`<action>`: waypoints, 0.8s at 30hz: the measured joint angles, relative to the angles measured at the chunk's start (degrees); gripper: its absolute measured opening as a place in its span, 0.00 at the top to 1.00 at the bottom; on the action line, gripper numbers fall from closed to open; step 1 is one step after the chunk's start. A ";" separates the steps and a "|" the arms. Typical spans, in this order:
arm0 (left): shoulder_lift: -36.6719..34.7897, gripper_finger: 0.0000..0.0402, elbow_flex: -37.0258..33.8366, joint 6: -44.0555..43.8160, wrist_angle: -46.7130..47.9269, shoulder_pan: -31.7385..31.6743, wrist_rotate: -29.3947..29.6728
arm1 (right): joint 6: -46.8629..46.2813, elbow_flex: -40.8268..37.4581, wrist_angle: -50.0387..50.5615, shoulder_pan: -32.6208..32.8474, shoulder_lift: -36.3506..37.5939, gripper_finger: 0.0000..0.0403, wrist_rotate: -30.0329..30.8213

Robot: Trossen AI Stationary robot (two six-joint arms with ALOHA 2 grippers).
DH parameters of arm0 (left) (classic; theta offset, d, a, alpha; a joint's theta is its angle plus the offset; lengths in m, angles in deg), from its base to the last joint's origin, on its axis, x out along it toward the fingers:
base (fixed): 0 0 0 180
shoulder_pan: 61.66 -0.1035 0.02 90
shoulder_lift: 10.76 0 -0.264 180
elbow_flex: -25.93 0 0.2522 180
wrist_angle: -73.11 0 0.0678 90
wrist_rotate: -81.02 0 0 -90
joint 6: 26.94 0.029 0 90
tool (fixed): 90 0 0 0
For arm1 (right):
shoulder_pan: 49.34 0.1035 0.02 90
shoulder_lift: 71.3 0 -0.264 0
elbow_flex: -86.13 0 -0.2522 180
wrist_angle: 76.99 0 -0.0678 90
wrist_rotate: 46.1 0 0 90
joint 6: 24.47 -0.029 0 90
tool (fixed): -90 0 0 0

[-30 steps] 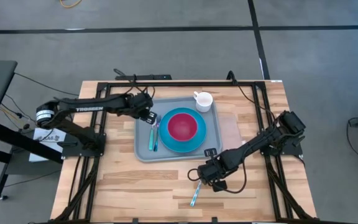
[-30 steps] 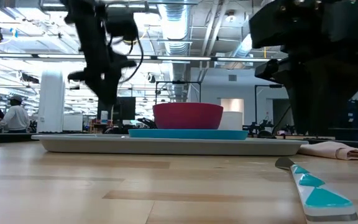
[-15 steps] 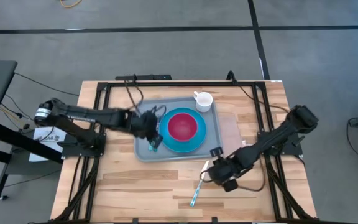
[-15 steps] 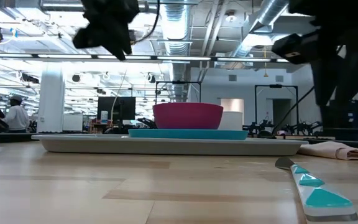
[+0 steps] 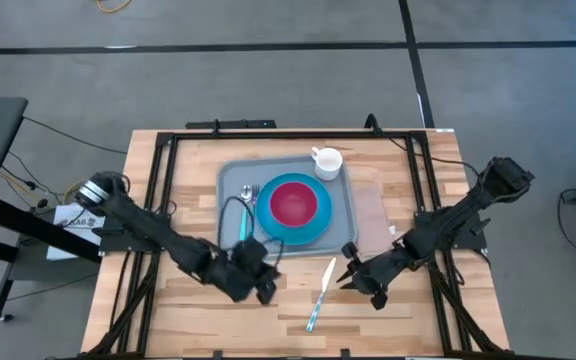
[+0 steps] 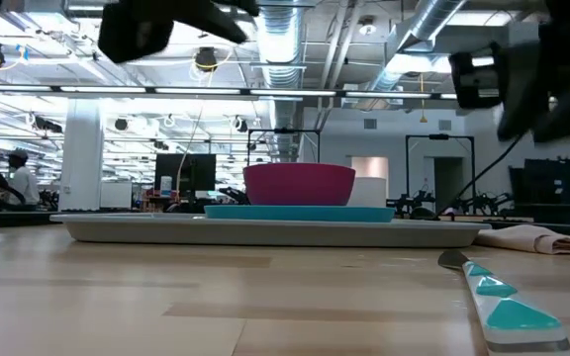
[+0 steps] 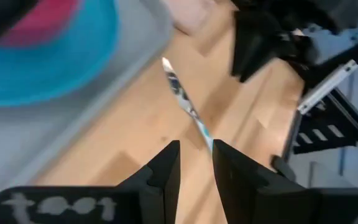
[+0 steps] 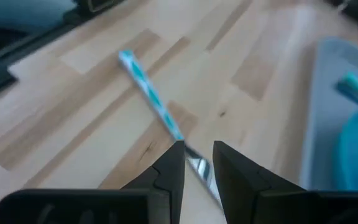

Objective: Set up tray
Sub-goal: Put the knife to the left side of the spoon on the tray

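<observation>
The grey-blue tray (image 5: 225, 190) lies at the table's middle. It carries a blue plate (image 5: 313, 232) with a red bowl (image 5: 293, 203), a white cup (image 5: 326, 160) and a fork (image 5: 249, 208). A teal-handled knife (image 5: 319, 292) lies flat on the wood in front of the tray. My left gripper (image 5: 266, 290) hovers left of the knife. My right gripper (image 5: 346, 272) hovers right of the knife's blade. Each wrist view shows its gripper's fingers a narrow gap apart, left (image 7: 196, 158) and right (image 8: 197, 155), with nothing between them.
A beige folded napkin (image 5: 373, 210) lies on the table just right of the tray. Black frame rails (image 5: 163, 200) run along the table's left, right and far sides. Bare wood (image 5: 208, 320) stretches along the near edge.
My left gripper has swung from the fork at the tray's left side toward the near edge and right, ending beside the knife. My right gripper has risen a little beside the knife, tipping as it went. Knife and fork have stayed put.
</observation>
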 joint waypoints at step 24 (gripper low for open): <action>15.70 0.82 -0.02 -11.72 -24.46 2.33 3.59 | 11.43 11.23 -3.93 -2.03 -25.12 0.47 -0.01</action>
